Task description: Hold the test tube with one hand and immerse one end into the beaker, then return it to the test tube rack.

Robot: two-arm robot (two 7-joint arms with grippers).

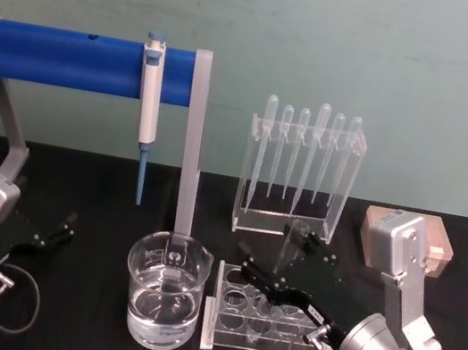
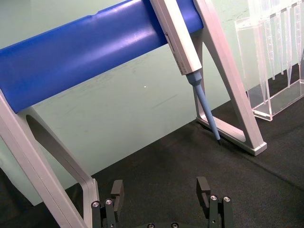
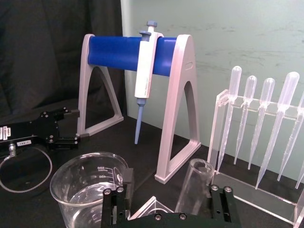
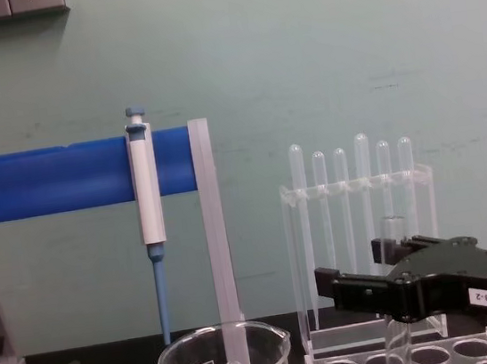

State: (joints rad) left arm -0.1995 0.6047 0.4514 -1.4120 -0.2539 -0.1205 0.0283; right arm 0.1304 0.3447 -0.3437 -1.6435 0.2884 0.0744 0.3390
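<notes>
As the head view recorded it, the beaker (image 1: pixel 163 300) stood on the black surface (image 1: pixel 104 193), part-filled with clear liquid, just left of a low clear tube rack (image 1: pixel 257 324) with the test tube in one of its wells. The right end effector (image 1: pixel 292 260) reached in from the lower right above that rack, open around the test tube (image 1: pixel 288 248), which stood in the rack, clear of the beaker. Behind stood an acrylic stand (image 1: pixel 302 171) holding six pipettes (image 1: pixel 317 144). The blue-and-white pipettor (image 1: pixel 147 110) hung from a blue-barred frame (image 1: pixel 82 60). The left end effector (image 1: pixel 56 230) lay low at the left, well apart from the beaker, fingers apart.

Left wrist view: left end effector fingers (image 2: pixel 203 189) spread over bare black surface; pipettor tip ahead.

Right wrist view: the test tube's open rim showed between the fingers (image 3: pixel 219 202) of the right end effector, with the beaker just beside and the pipettes behind.

Chest view: the right end effector (image 4: pixel 393 292) entered from the right, level, open around the tube near its upper part; the tube's lower end stood in a well of the rack, right of the beaker.
</notes>
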